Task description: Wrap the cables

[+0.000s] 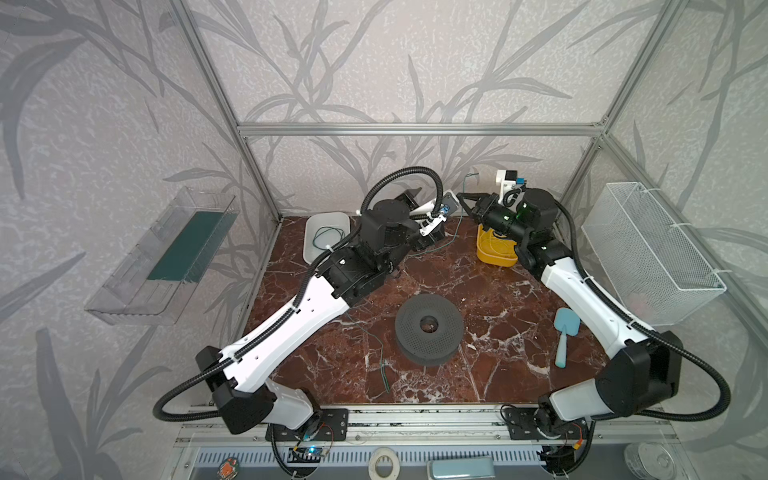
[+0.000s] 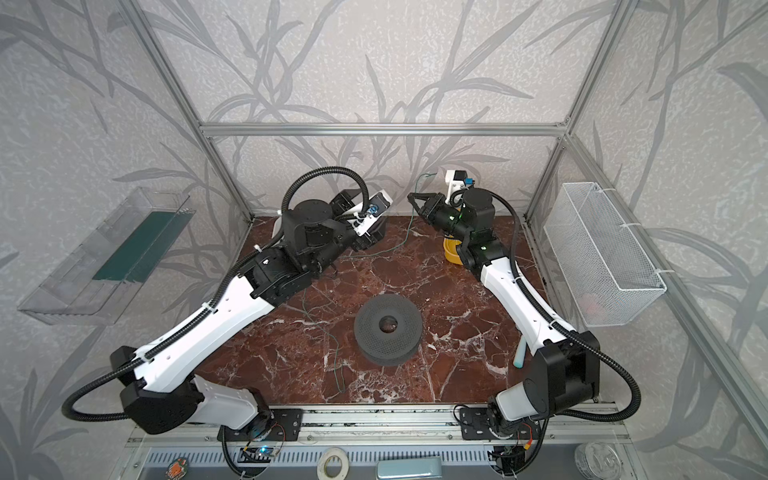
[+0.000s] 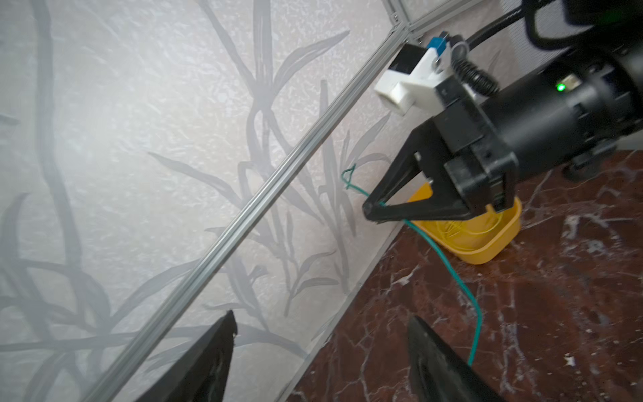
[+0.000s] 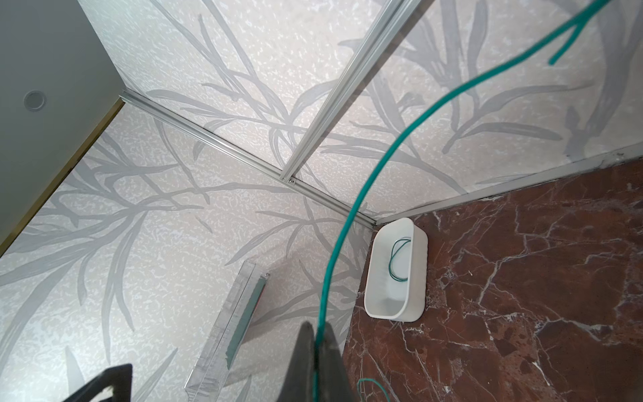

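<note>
Right gripper [image 3: 375, 211] pinching thin dark-green cable [image 3: 449, 264] — held aloft near yellow plastic tray [image 3: 501, 243], tail trailing onto marble tabletop [image 3: 556, 313]. Left gripper [image 3: 320, 334] spread, empty. Risk: wire slips pinch if pulled — far end hidden, may snag.

— Any lettering to read here?
— None. The small round orange-and-black badge [image 1: 227, 468] on the grey front ledge [image 1: 519, 459] bears a figure, too blurred to read.
— And the round silvery container [image 1: 648, 461]?
— Too blurred as well.
</note>
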